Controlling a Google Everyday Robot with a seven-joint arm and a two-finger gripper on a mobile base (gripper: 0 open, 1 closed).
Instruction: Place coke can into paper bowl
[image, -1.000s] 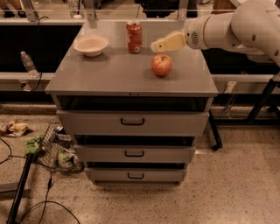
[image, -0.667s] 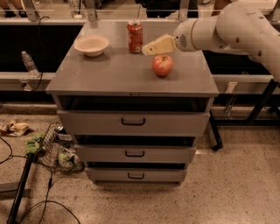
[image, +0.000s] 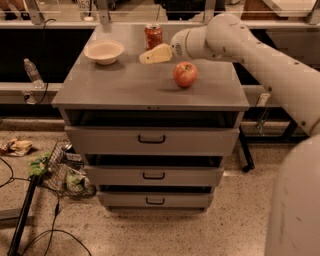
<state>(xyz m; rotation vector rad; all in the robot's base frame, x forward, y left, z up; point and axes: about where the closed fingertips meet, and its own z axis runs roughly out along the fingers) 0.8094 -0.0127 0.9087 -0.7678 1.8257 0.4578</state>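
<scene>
The red coke can (image: 153, 35) stands upright at the back middle of the grey cabinet top (image: 125, 85). The off-white paper bowl (image: 104, 51) sits to its left, empty. My gripper (image: 151, 55) reaches in from the right on a white arm, with its cream-coloured fingertips just in front of the can, slightly below it in the view, and right of the bowl. It holds nothing that I can see.
A red apple (image: 185, 74) sits on the cabinet top right of the gripper. The cabinet has three drawers with dark handles (image: 151, 139). A water bottle (image: 33, 73) stands at the left. Cables and clutter (image: 60, 172) lie on the floor at lower left.
My gripper has moved left and a little forward of the can, from above the apple toward the space between can and bowl. The can, bowl and apple have not moved.
</scene>
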